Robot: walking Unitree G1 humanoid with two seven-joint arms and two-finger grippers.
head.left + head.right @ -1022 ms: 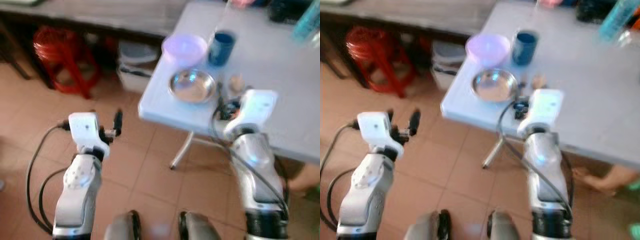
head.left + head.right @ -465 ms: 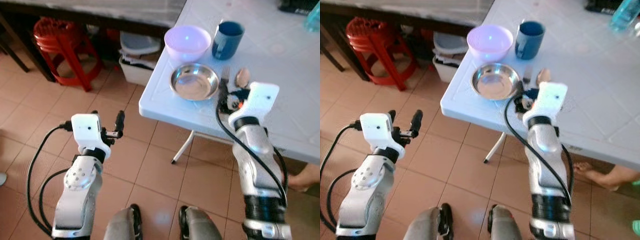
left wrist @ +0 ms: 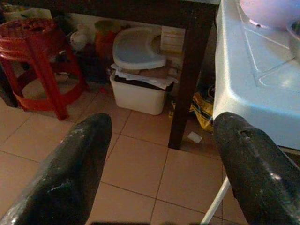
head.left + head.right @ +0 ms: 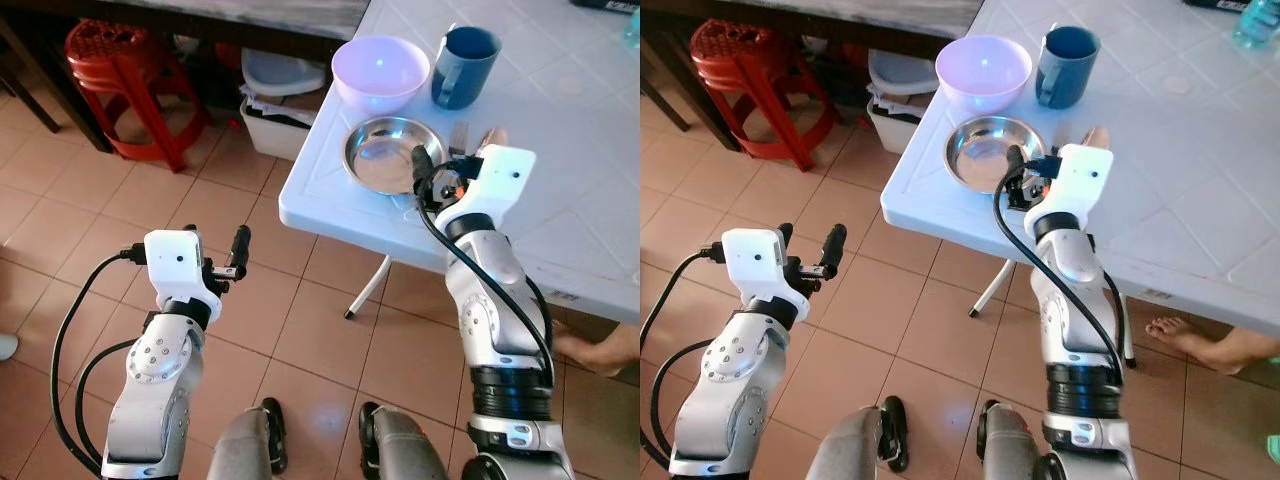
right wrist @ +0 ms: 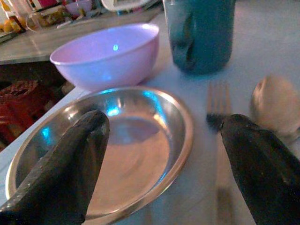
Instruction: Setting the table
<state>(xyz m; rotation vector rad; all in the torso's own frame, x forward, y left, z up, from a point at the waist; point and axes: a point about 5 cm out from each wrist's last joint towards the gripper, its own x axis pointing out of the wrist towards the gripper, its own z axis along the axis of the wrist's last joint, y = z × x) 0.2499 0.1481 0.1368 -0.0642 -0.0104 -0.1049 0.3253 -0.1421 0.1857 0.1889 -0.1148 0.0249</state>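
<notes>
**Inspector A:** Right gripper [image 4: 1028, 172]?

**Inspector B:** Fingers spread wide, holding nothing, low over the steel plate [image 4: 388, 153] at the table [image 4: 560, 200] corner. Left gripper [image 4: 215, 245] open, idle above the floor.

**Inspector A:** Progress?

**Inspector B:** Partial, in my judgement. Pink bowl [image 4: 380, 70] and blue mug [image 4: 463, 62] stand behind the plate; fork [image 5: 218, 108] and spoon [image 5: 276, 105] lie just beside it. Arrangement appears unfinished.

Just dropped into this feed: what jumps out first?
The right gripper hovers with open jaws over the near corner of the white table, right at the steel plate, with a fork beside the plate. Behind the plate stand a lilac bowl and a blue mug. The left gripper hangs open above the tiled floor.
</notes>
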